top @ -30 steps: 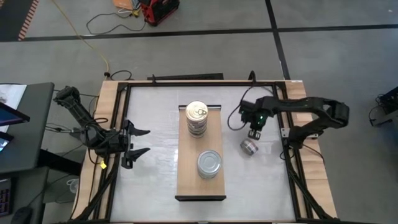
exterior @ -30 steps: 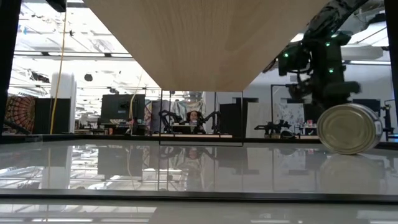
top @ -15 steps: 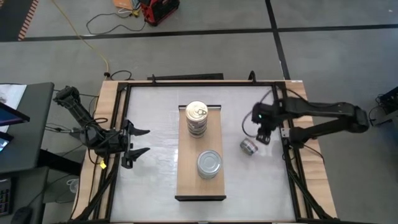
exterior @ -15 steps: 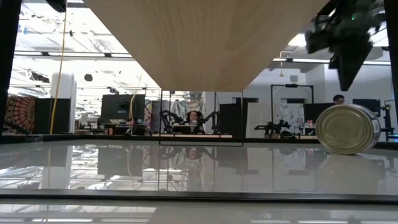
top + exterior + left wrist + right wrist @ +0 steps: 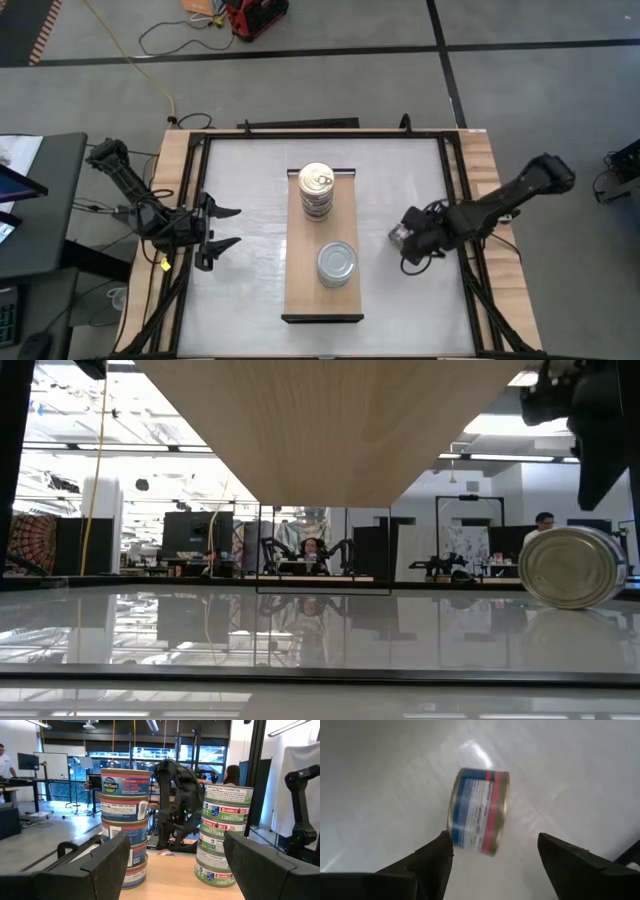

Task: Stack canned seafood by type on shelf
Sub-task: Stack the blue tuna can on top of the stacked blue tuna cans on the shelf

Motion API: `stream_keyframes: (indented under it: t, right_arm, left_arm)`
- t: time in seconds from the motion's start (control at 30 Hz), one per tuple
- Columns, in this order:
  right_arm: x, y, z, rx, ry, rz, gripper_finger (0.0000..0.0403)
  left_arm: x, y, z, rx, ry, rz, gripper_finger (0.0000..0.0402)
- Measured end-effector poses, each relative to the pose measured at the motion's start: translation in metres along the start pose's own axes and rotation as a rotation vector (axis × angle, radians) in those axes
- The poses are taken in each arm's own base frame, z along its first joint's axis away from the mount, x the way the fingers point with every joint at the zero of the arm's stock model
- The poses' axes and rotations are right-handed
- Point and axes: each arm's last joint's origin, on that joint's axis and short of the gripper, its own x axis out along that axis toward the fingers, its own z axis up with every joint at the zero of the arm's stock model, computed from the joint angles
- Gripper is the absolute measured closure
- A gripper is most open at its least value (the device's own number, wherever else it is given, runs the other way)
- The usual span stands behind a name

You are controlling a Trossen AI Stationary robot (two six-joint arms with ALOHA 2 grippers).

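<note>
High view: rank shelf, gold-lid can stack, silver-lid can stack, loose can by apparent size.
1. shelf
2. silver-lid can stack
3. gold-lid can stack, close to the silver one; height toward the camera makes that call unsure
4. loose can, partly hidden by the right gripper

Loose round tin (image 5: 477,811) on its side: blue-white label, red band, gold rims. Stack of salmon tins (image 5: 125,822): blue-white labels, red stripe; top lid gold. Stack of tuna tins (image 5: 223,834): white-green labels; top lid silver-grey. Long light-wood shelf board (image 5: 305,281): pale tan, dark end trim. Glossy white counter (image 5: 245,170). Black grippers.
</note>
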Motion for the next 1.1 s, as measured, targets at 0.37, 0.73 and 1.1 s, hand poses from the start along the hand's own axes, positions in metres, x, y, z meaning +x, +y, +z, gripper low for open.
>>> stream_keyframes:
  t: [0.37, 0.73, 1.1]
  right_arm:
    - [0.026, 0.030, -0.013, 0.011, -0.073, -0.155, 0.0088]
    - [0.049, 0.046, -0.017, 0.002, -0.093, -0.225, 0.0088]
    - [0.052, 0.055, -0.027, -0.080, -0.105, -0.222, 0.0115]
  left_arm:
    - [0.000, 0.000, 0.000, -0.010, 0.000, -0.004, 0.0095]
    - [0.000, -0.001, 0.000, -0.019, -0.003, -0.022, 0.0095]
    - [0.000, -0.001, 0.000, -0.032, -0.008, -0.050, 0.0095]
